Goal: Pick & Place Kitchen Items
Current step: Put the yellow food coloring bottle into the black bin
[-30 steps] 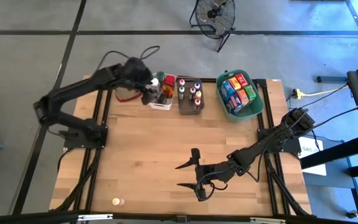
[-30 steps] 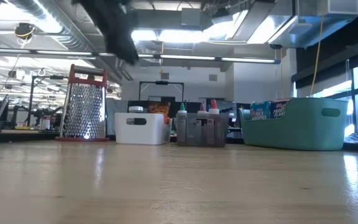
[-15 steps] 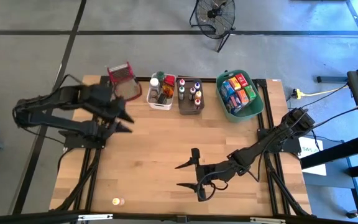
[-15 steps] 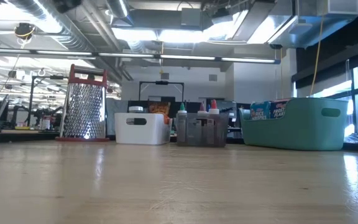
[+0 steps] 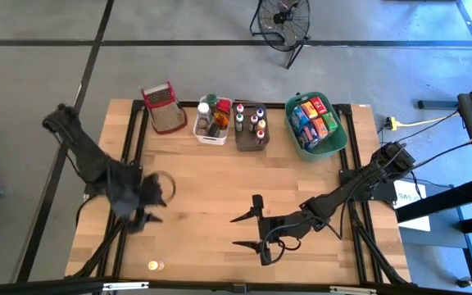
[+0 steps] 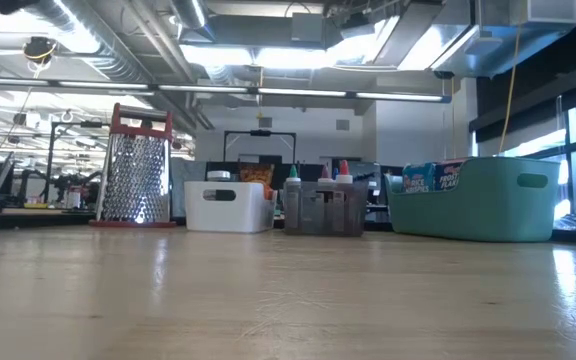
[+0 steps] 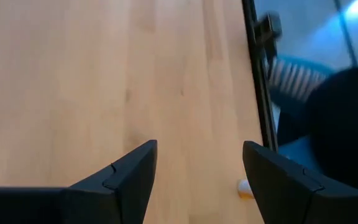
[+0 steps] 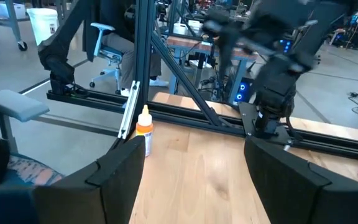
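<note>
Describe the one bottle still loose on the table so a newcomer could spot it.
Start at the wooden table and go to its near-left corner, far from the bins along the back. A little bottle stands there alone, white-capped with an orange body, the only bottle not in a bin.

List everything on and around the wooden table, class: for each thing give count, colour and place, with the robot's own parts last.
Wooden table: one, light wood, centre.
Metal box grater with red rim: one, far left edge.
White bin: one, holds jars, beside the grater.
Grey bin: one, holds small bottles with coloured caps, far middle.
Green bin: one, holds red, orange, blue boxes, far right.
Small orange-and-white bottle: one, near left edge, standing alone.
Black floor fan: one, beyond the table.
Left gripper: open, empty, left side.
Right gripper: open, empty, near middle.
</note>
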`<state>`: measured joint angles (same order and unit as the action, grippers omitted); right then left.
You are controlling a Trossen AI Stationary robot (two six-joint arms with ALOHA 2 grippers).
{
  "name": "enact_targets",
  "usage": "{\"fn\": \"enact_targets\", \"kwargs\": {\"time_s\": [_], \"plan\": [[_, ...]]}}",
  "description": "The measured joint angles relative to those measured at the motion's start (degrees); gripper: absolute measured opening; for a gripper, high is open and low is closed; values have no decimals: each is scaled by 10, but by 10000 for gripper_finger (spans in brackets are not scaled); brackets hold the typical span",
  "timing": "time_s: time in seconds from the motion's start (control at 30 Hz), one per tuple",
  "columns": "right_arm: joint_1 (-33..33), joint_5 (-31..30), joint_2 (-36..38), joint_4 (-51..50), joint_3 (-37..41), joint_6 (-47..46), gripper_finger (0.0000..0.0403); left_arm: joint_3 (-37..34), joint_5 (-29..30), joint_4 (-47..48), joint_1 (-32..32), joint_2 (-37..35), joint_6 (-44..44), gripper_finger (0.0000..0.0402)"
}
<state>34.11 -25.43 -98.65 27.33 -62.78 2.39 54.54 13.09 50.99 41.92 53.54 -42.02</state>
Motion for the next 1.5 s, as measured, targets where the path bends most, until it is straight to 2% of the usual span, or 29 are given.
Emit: {"fn": "enact_targets", "kwargs": {"time_s": [0.17,0.3,0.47,0.63,0.7,0.83,1.03,1.23,1.5], "plan": [[0,0,0,-1,0,0,277,16,26,16,99,105,-51,235],[0,0,0,2,0,0,277,58,24,51,138,203,-72,232],[-1,1,0,19,0,0,277,167,7,137,150,323,-78,235],[-8,2,0,25,0,0,277,296,-74,203,163,412,-47,233],[-12,2,0,26,0,0,277,341,-88,232,168,435,-37,232],[-21,5,0,26,0,0,277,398,-66,306,174,453,-53,234],[-38,51,0,24,0,11,277,406,-66,331,180,453,-67,233],[-53,77,0,20,0,17,277,387,-65,312,184,454,-63,235],[-67,77,0,14,0,17,277,339,-79,281,186,454,-53,232]]}}
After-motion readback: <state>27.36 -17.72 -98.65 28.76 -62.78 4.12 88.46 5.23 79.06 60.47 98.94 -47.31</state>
